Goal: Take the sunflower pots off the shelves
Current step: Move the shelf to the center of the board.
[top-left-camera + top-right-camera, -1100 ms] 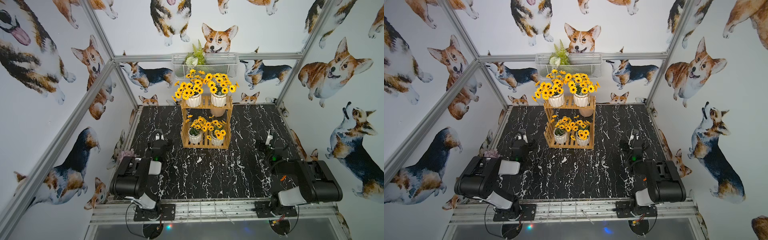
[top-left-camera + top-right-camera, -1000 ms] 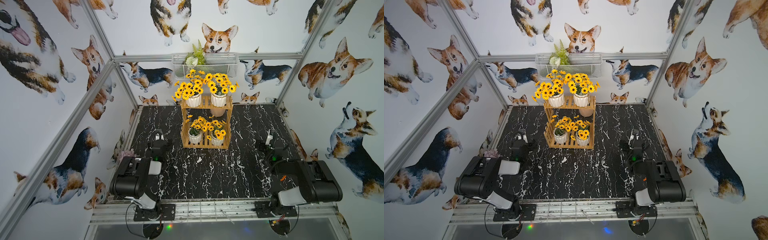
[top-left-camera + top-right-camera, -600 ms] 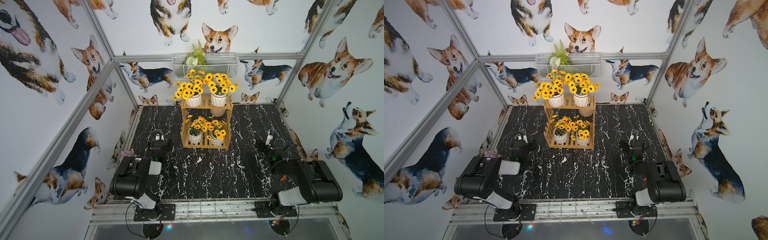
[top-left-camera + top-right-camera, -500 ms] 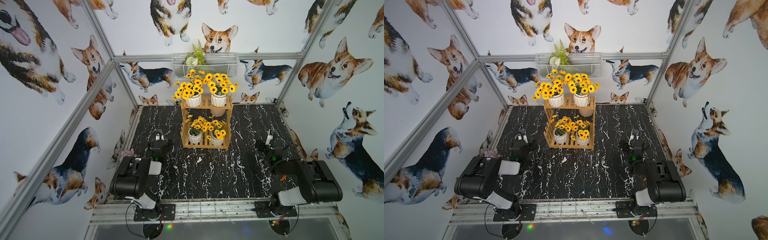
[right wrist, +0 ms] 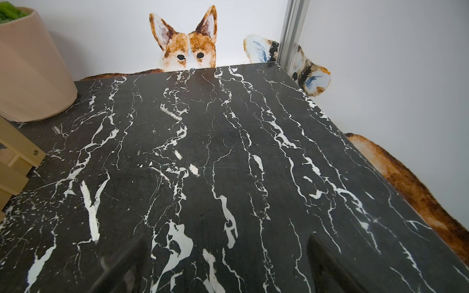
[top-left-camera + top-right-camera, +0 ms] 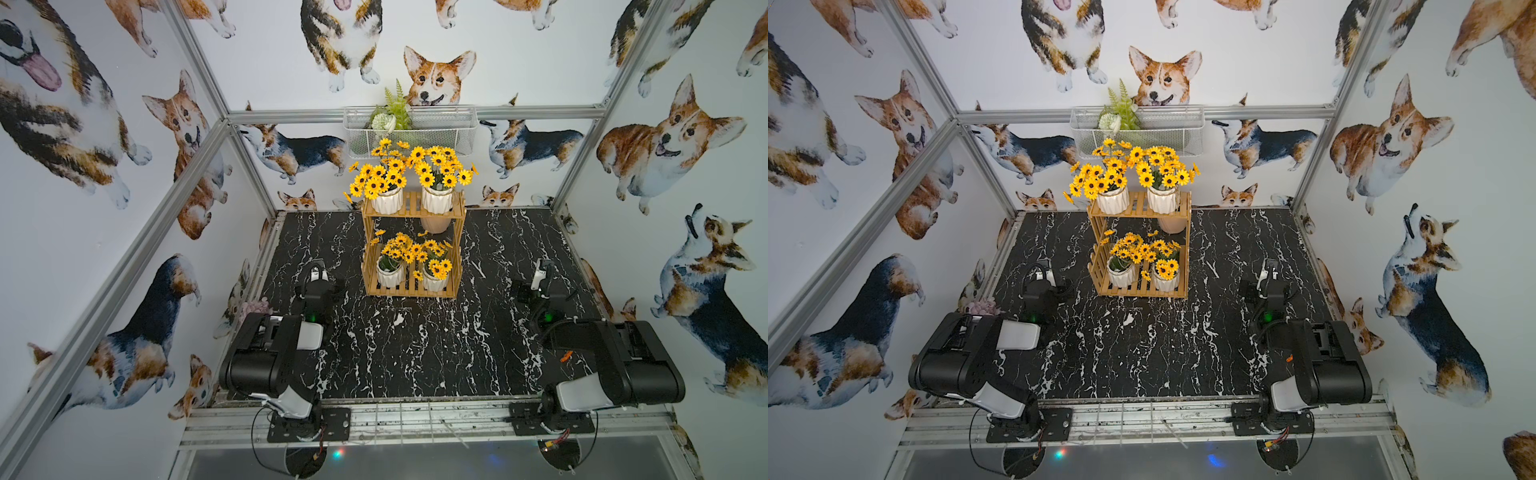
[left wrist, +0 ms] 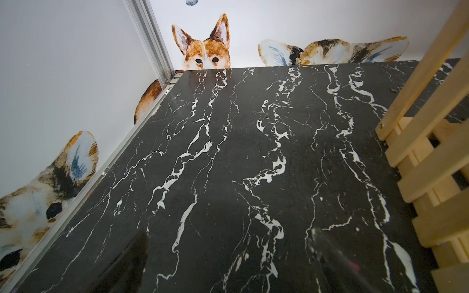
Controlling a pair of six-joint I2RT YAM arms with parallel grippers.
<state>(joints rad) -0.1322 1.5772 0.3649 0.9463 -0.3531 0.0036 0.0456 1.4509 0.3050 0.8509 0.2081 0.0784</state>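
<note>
Nothing is seen to have moved over the last second: both arms are parked at the near end of the table (image 6: 415, 353), and the flowers are unchanged. No progress is counted yet, so the task is judged to be at its very start.

The left gripper (image 6: 316, 269) is held low over the marble, near the left side of the shelves (image 6: 409, 293) but not touching them. Its fingers (image 7: 127, 263) are spread wide in the wrist view, with only bare table between them. The right gripper (image 6: 541, 272) is mirrored on the other side, well apart from the shelves. Its fingers (image 5: 327, 266) are also spread wide and nothing is gripped.

All four sunflower pots are on the shelves, mid-table toward the back wall.
- Upper tier: upper left pot (image 6: 387, 202), upper right pot (image 6: 437, 201).
- Lower tier: lower left pot (image 6: 390, 274), lower right pot (image 6: 433, 282).

Neighbouring blooms overlap, so each pair is crowded.

A beige pot (image 6: 435, 225) is stood on the table just behind the shelves and is not a target. A wire basket (image 6: 440, 135) with a fern (image 6: 392, 109) is hung on the back wall, also not a target.

A reach to a pot body, under the blooms, is expected next. Knocking the light shelves or a neighbouring pot is the likely risk.
</note>
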